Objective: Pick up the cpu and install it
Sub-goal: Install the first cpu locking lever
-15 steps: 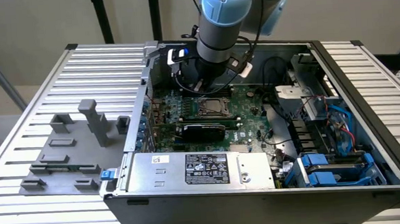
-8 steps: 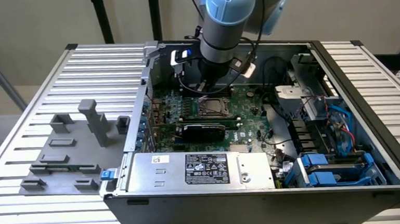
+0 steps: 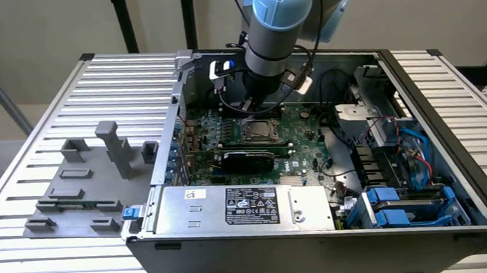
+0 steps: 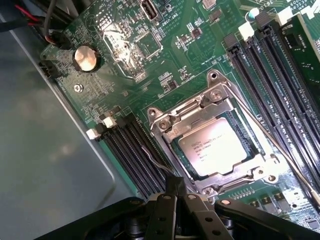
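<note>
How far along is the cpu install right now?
Nearly done, by the look of it: the cpu lies flat inside the motherboard socket, framed by its metal bracket. In hand: nothing; the claw is shut and empty, just beside the socket. Left: the thin retention lever still stands up.

High exterior, close wrist; shared socket (image 4: 217, 145).

Printed lines on cpu (image 4: 218, 148) metal top: present, illegible. Black label (image 3: 257, 207) on power supply box (image 3: 243, 207), near side of case: certification marks, text illegible. White sticker (image 3: 195, 194) at its left: unreadable. No legible wording elsewhere.
</note>
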Action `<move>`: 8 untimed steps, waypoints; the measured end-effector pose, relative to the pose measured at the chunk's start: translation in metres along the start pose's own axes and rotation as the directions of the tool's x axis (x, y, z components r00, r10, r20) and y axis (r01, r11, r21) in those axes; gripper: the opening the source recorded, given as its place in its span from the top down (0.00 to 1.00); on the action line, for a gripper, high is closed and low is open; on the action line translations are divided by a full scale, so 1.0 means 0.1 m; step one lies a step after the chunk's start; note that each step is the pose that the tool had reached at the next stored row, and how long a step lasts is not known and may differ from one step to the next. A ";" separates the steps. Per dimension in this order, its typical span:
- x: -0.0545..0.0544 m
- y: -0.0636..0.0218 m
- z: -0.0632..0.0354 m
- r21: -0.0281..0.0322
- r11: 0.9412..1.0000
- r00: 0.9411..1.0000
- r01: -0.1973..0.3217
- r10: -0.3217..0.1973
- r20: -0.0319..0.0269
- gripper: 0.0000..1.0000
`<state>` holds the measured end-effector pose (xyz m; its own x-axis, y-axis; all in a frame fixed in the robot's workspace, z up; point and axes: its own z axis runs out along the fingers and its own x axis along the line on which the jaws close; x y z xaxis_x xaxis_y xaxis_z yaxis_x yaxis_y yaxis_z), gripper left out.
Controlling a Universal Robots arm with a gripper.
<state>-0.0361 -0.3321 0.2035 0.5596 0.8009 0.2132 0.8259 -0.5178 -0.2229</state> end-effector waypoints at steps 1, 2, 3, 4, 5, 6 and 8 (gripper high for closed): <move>0.00 -0.002 0.002 0.000 1.000 1.000 0.000 0.000 0.000 0.89; 0.01 -0.005 0.003 0.000 1.000 1.000 0.000 0.000 0.000 0.89; 0.01 -0.007 0.005 0.000 1.000 1.000 0.000 0.000 0.000 0.89; 0.02 -0.009 0.007 0.000 1.000 1.000 0.000 0.000 0.000 0.89; 0.02 -0.011 0.008 0.000 1.000 1.000 0.000 0.000 0.001 0.89; 0.02 -0.012 0.009 -0.001 1.000 1.000 0.000 0.000 0.001 0.89; 0.02 -0.010 0.013 -0.002 1.000 1.000 0.000 0.000 0.002 0.89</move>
<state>-0.0356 -0.3294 0.2030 0.5595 0.8015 0.2110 0.8260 -0.5183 -0.2213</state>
